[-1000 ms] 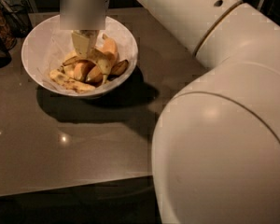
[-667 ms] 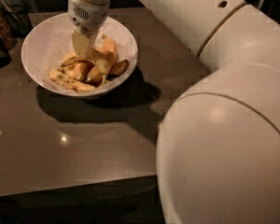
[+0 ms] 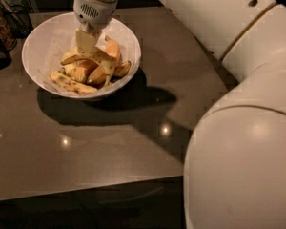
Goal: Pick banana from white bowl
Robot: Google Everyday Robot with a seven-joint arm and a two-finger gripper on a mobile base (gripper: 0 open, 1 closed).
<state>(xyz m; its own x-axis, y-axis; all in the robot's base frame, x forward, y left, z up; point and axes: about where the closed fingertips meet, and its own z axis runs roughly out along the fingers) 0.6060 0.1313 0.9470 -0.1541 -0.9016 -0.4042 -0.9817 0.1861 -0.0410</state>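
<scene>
Bananas crowded the white bowl at the 11 o'clock part of the surface: orange-toned ones beside and beneath the arched banana, a flat spotted one at the heap's 7 o'clock. Dark clutter stood at the bowl's 9 o'clock. The pincer reached straight down from 12 o'clock and touched the banana atop the heap; it was shut, pinching the fruit.

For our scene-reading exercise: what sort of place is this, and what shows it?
Probably a kitchen or break room: a dark countertop holds a white bowl of bananas, with the gripper low over them.
</scene>
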